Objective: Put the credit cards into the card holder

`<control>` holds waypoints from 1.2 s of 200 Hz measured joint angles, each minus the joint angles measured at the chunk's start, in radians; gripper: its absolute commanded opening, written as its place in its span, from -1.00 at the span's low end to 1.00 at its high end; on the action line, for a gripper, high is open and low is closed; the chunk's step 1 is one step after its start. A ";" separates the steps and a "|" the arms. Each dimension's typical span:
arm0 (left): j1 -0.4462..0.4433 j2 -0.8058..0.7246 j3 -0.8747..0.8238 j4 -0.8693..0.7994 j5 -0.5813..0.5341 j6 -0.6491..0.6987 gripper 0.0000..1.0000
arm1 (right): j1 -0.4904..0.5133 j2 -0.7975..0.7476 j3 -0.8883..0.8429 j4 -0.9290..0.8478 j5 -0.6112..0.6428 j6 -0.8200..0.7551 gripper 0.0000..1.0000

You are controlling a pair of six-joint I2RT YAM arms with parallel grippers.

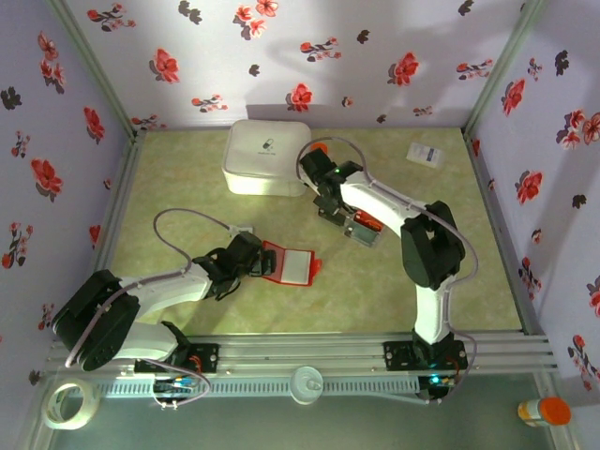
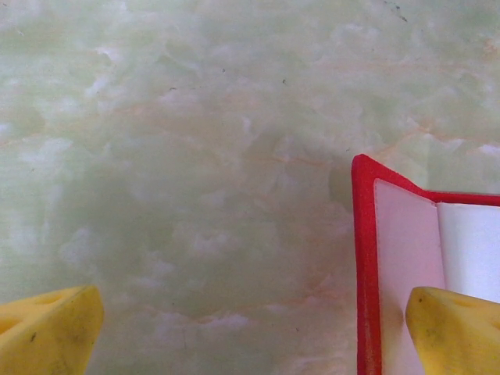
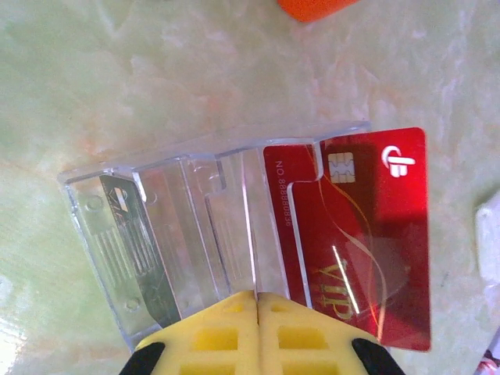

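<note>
Your right gripper point(image 3: 256, 301) sits closed at the clear rack point(image 3: 180, 234) edge, perhaps pinching a divider, with the red VIP card point(image 3: 351, 234) just beside it, while your left gripper point(image 2: 254, 320) gapes empty over the open red wallet point(image 2: 406, 266), well apart.

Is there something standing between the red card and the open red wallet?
No object lies on the table between the red card and the card holder. The card sits in a clear stand, which it must leave first.

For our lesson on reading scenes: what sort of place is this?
Probably a robot test booth: left arm and right arm bolted to a metal rail, flower-papered walls enclosing a green marbled table.
</note>
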 measured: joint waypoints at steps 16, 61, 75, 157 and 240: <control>0.001 0.000 0.000 0.000 0.001 -0.003 1.00 | 0.013 -0.034 -0.008 0.010 0.010 -0.011 -1.00; 0.002 0.000 -0.002 0.003 0.005 -0.014 1.00 | 0.066 -0.164 -0.013 0.043 0.014 -0.001 -1.00; 0.002 0.000 -0.002 0.004 0.004 -0.015 1.00 | 0.084 -0.205 -0.015 0.049 -0.006 0.031 -1.00; 0.009 -0.085 -0.034 0.006 0.005 -0.038 1.00 | 0.109 -0.344 -0.237 0.153 -0.385 0.475 -1.00; 0.058 -0.330 -0.095 -0.070 0.004 -0.060 1.00 | 0.111 -0.336 -0.467 0.429 -0.717 0.829 -1.00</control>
